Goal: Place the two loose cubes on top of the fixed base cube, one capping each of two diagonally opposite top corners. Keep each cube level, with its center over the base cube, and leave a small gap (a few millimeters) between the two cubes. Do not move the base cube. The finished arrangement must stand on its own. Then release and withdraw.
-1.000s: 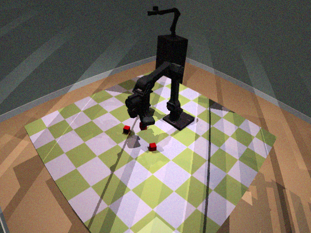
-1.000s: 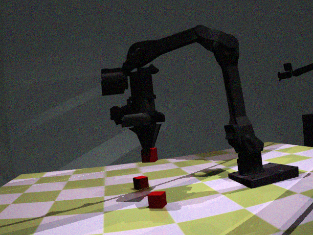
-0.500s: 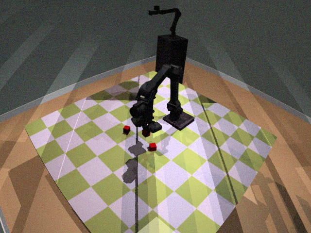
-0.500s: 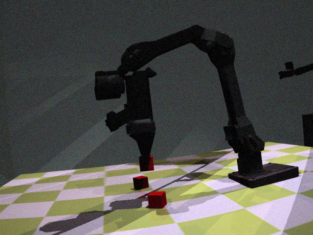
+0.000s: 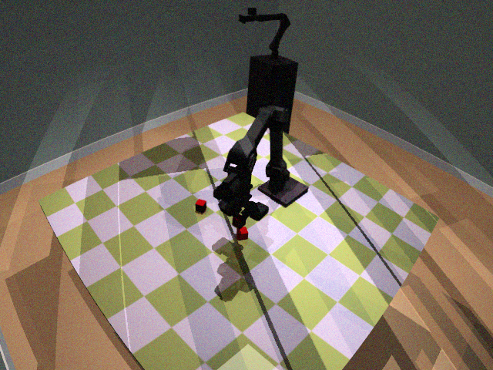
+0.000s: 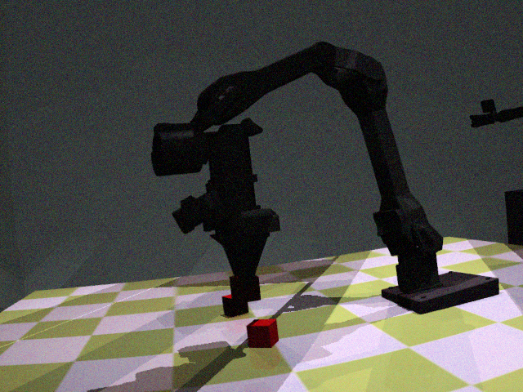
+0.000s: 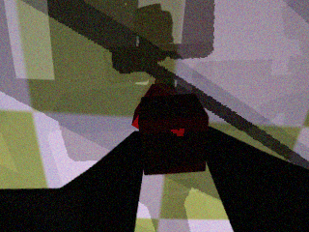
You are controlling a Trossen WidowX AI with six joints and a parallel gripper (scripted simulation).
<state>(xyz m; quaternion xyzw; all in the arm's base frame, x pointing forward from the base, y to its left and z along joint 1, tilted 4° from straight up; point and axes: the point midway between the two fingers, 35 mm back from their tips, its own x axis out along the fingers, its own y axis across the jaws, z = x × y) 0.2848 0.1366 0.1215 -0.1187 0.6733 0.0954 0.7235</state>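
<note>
Nearest the exterior camera, a bright red cube [image 6: 262,332] sits alone on the checkered mat [image 6: 380,354], at about five o'clock from the gripper and near it, not touching. Just behind it, the gripper [image 6: 243,282] points straight down, its fingers clamped on a dark red cube [image 6: 244,287]. Right beneath in the exterior view, at six o'clock, sits another shadowed cube [image 6: 233,305]; the held cube overlaps its top there, though the top view shows them apart. The wrist view shows the held cube [image 7: 173,130] filling the space between the black fingers, with a sliver of red peeking out at nine o'clock. Farther back, at three o'clock, the arm's base plate [image 6: 441,291] rests on the mat.
</note>
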